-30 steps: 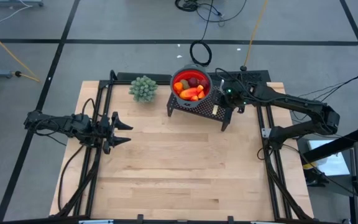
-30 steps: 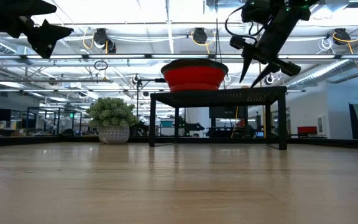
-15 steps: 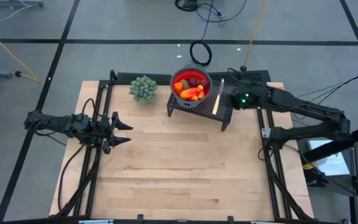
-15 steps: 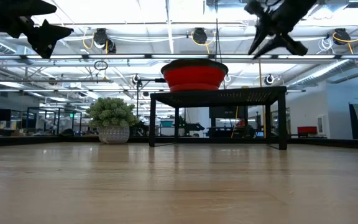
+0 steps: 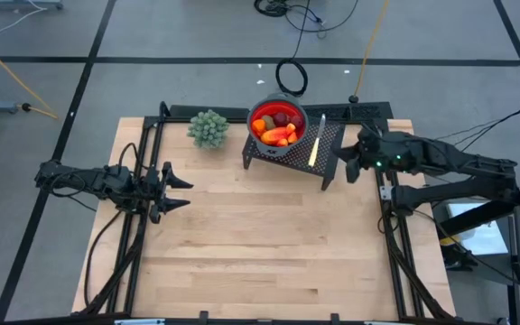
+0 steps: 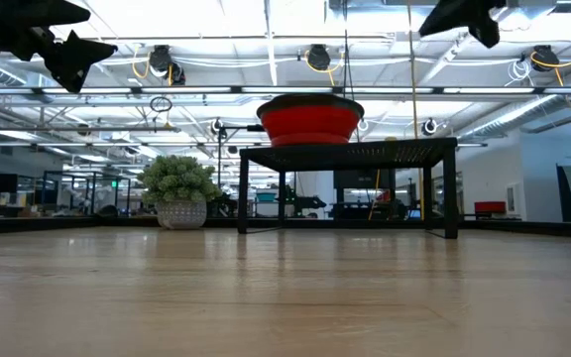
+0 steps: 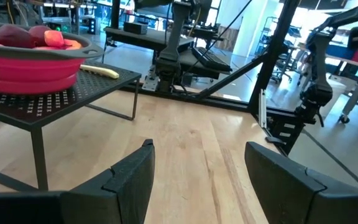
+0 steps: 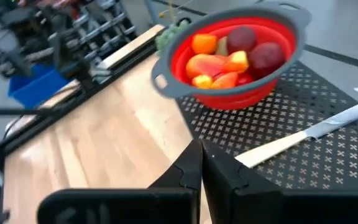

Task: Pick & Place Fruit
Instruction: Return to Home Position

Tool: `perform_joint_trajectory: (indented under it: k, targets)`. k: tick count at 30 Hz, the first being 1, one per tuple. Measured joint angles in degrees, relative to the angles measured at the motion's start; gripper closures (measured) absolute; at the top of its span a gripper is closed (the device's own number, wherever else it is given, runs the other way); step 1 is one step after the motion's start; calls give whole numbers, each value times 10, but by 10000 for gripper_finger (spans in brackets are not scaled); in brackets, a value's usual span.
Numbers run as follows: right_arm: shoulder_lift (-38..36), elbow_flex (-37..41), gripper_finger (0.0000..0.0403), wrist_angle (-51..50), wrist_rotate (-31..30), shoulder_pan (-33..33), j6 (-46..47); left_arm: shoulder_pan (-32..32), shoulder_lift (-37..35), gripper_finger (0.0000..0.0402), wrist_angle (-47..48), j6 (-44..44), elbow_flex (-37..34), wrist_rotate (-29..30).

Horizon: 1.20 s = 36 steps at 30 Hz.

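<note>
The fruit (image 8: 229,59): why there?
— It looks already placed: heaped in the red bowl (image 8: 229,93) on the black shelf (image 8: 278,124). Just right of the shelf, the right gripper (image 5: 348,164) hangs clenched and empty; far left, the left gripper (image 5: 186,192) waits, fingers spread

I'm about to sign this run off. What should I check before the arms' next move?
1. The fruit in the bowl: ok.
2. The knife flat on the shelf: ok.
3. The right gripper shut and empty: ok.
4. It rides above shelf height in the low view: ok.
5. The left gripper open, empty, over the table's left side: ok.
</note>
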State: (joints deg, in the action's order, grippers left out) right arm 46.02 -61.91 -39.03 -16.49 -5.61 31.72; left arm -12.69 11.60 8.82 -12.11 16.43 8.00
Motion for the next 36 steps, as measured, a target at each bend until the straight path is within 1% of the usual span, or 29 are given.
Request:
perform_joint_trajectory:
  k: [2, 5, 14, 17, 20, 27, 36]
  targets:
    - [-10, 4, 401, -2, 0, 15, -10, 0, 0, 151, 0, 0, 0, 0]
    - [-32, 41, 402, 10, 0, 34, -11, 0, 0, 151, 0, 0, 0, 0]
    - [-128, 225, 402, 98, 2, 55, 20, 0, 0, 151, 0, 9, 0, 0]
    - [-173, 273, 402, 122, 2, 55, 21, 0, 0, 151, 0, 14, 0, 0]
    - [-220, 309, 402, 123, 2, 55, 20, 0, 0, 151, 0, 15, 0, 0]
    - [-325, 355, 402, 125, 2, 55, -1, 0, 0, 151, 0, 19, 0, 0]
    - [-430, 363, 403, 119, 3, 55, -59, 0, 0, 151, 0, 49, 0, -1]
